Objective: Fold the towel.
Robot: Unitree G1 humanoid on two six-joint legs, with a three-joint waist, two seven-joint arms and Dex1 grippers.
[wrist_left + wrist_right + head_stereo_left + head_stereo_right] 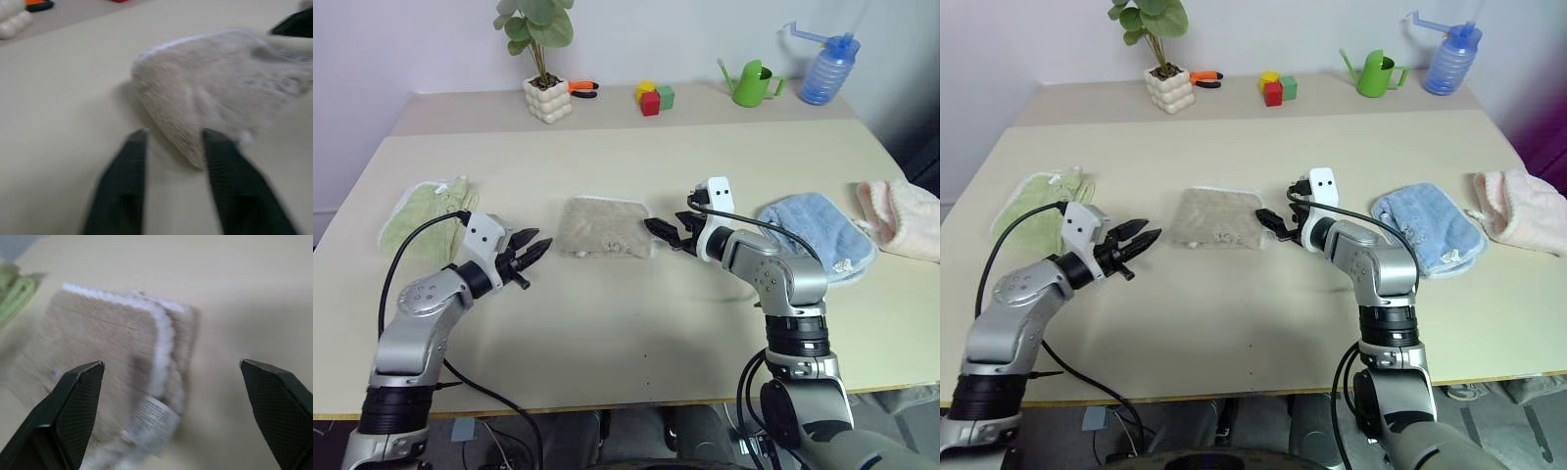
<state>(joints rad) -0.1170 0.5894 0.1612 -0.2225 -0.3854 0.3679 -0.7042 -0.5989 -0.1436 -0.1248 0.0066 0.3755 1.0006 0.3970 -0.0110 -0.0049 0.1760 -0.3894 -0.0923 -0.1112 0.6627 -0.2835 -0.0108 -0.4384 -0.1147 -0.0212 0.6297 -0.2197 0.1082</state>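
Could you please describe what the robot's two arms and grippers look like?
Both arms are silver-grey metal with black joint bands and loose black cables. Each wrist carries a white block with two small dark holes. The left gripper and right gripper each have two black, pointed fingers with finely textured pads.

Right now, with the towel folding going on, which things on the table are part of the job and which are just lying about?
In the job: beige towel, left gripper, right gripper.

Lying about: green towel, blue towel, pink towel, plant pot, blocks, watering can, blue bottle.
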